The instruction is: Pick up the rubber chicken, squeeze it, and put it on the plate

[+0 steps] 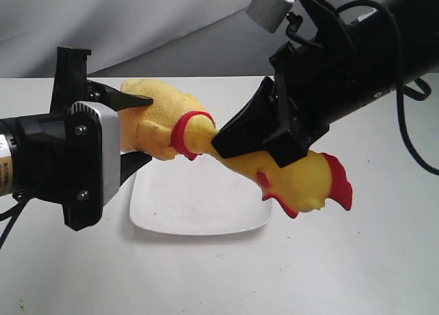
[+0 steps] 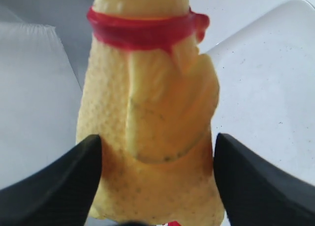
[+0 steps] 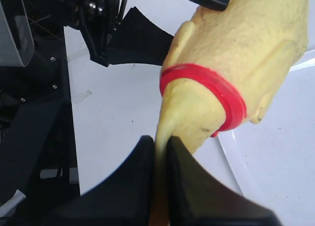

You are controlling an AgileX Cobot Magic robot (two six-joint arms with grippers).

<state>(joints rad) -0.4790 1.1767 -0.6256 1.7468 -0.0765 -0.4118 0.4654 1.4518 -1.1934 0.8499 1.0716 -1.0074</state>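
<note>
The rubber chicken [image 1: 161, 119] hangs lengthwise in the air over the plate [image 1: 199, 205], held by my right arm. My left gripper [image 1: 147, 130] is closing on its plump bumpy body [image 2: 152, 113], one black finger on each side. My right gripper [image 1: 218, 142] is shut on the thin neck [image 3: 184, 113] just past the red collar ring [image 3: 216, 90], pinching it flat. The head with red comb [image 1: 339, 181] and wattle sticks out beyond the right gripper, over the plate's right edge. The feet are hidden behind the left gripper.
The white plate [image 2: 266, 88] lies on a white table [image 1: 329, 267] under the chicken. A grey cloth backdrop [image 1: 137, 20] rises behind. The right arm's cable [image 1: 411, 133] loops down at the right edge. The left arm's body [image 3: 39, 88] fills one side of the right wrist view.
</note>
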